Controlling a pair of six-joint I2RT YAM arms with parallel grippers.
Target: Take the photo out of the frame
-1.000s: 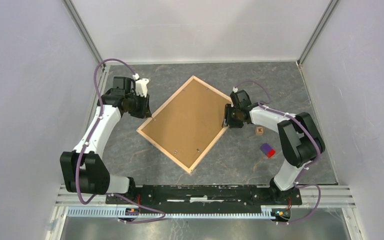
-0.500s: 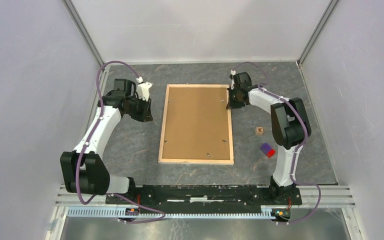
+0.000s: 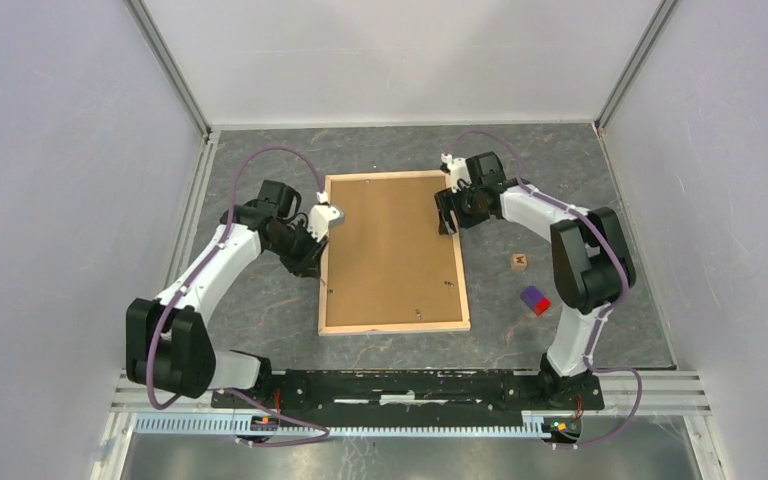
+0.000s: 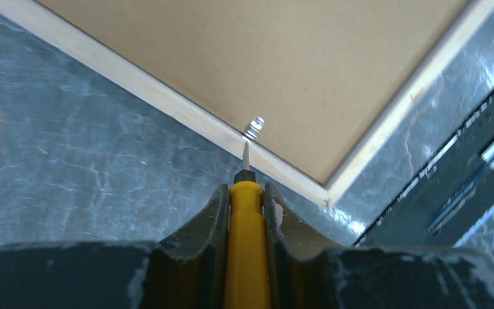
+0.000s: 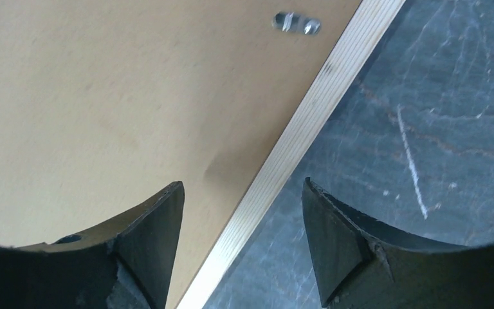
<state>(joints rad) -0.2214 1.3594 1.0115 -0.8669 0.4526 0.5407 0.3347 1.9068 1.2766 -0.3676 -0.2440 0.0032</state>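
1. Frame: lies face down at mid-table, brown backing panel upward, long sides running away from the arm bases.
2. Left gripper: at the frame's left edge. Only the left wrist view shows it closed around a yellow-handled screwdriver, whose tip is at the pale wood edge just beside a metal clip.
3. Right gripper: over the frame's far right edge. The right wrist view shows it spread wide, holding nothing, straddling the wood edge, with another clip ahead.
4. Top view only: small wooden block and red-and-blue block, right of the frame, apart from it.
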